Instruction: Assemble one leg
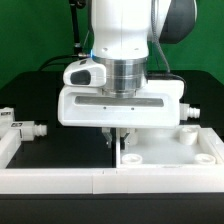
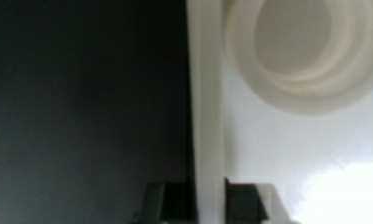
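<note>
Meanwhile, the gripper (image 1: pixel 113 138) straddles the rim of the white panel (image 1: pixel 165 152) at mid-tabletop (image 1: pixel 60 150), apparently to reposition it for fitting. It pinches the rim. The leg (image 1: pixel 24 127) lies untouched by the tabletop's edge on the exterior view's left.

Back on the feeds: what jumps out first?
The white arm fills the middle of the exterior view, its gripper down at the edge of the flat white panel on that view's right. In the wrist view its fingers straddle the panel's rim beside a round socket. A small white leg lies at the exterior view's left.
</note>
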Controlling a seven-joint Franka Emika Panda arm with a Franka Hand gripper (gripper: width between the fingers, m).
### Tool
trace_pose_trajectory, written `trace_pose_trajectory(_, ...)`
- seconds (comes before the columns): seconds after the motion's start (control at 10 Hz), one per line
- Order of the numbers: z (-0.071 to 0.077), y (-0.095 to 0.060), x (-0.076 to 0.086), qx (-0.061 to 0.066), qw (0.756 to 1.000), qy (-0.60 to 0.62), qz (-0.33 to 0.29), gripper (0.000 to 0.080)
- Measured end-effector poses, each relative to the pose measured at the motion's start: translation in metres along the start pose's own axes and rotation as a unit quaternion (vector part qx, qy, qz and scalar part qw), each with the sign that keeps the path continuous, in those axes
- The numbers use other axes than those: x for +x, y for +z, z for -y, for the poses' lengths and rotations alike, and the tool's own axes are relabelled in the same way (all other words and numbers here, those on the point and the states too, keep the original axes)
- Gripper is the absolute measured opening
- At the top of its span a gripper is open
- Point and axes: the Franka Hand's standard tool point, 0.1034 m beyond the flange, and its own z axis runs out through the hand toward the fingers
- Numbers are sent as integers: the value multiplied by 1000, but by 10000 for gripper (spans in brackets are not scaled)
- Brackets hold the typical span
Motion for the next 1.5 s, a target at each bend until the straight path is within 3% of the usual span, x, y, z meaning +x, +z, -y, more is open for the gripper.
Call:
trace_pose_trajectory(0.7,1,1,1,0,1000,-12,-12,58)
trace_pose_trajectory(0.9,1,1,1,0,1000,-12,-12,371)
trace_pose_trajectory(1.0,1,0,1,0,1000,-12,-11,371)
trace_pose_trajectory(1.1,0,-12,-1,1,1000,-16,0,553)
trace_pose_trajectory(1.2,-3,-27,-4,3,1000,-22,6,619)
trace_pose_trajectory(1.5,-2,-65,-22,7,1000,-3,23,644)
